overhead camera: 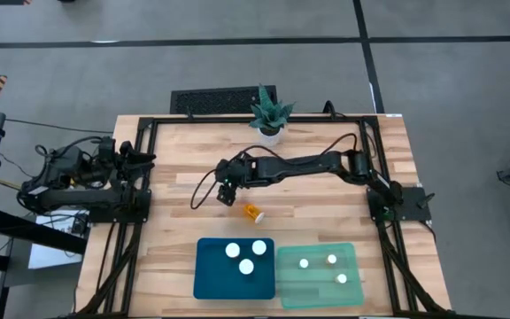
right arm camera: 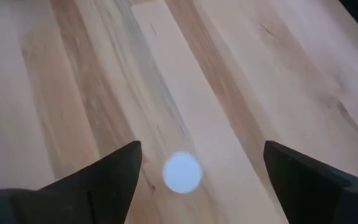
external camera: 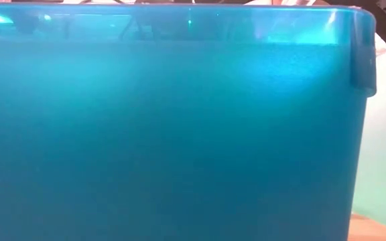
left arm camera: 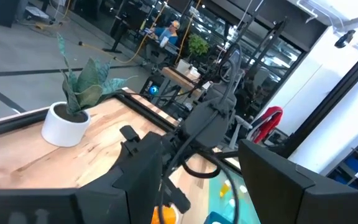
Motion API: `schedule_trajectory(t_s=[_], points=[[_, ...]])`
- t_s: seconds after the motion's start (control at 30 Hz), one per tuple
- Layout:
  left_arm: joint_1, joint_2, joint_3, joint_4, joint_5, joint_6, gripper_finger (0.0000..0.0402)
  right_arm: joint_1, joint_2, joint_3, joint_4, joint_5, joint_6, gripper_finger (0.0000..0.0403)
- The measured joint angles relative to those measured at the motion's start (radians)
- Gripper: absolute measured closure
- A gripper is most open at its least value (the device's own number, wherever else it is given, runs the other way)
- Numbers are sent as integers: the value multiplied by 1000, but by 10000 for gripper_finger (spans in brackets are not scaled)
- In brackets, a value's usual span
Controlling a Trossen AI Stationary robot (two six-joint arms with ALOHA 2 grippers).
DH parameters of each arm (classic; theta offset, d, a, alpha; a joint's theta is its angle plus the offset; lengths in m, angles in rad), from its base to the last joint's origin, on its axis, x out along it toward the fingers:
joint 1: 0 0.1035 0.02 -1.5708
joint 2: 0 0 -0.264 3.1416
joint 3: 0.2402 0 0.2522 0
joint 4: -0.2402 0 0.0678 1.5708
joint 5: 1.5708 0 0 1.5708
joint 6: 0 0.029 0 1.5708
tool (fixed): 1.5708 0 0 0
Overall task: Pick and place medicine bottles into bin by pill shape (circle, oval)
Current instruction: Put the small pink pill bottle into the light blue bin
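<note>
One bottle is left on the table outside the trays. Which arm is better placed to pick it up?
Right. The right claw hangs open over the table's middle, close beside the lone medicine bottle. The left claw is parked at the table's left edge, far from it.

3 btls in blue bin (overhead camera: 209,275), 3 in mint bin (overhead camera: 319,285); amber btl (overhead camera: 252,212) lying on table.

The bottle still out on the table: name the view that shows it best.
The high view: the loose bottle lies on its side on the bare wood near the right claw. The right wrist view shows only a white cap, the left wrist view an orange sliver, the low view nothing.
</note>
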Motion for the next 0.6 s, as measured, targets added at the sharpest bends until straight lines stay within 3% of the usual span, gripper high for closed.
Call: schedule_trajectory(t_s=[0.6], points=[[0,0,0,-1,0,-11,197,-9,63,-1,3,-49,38,62]])
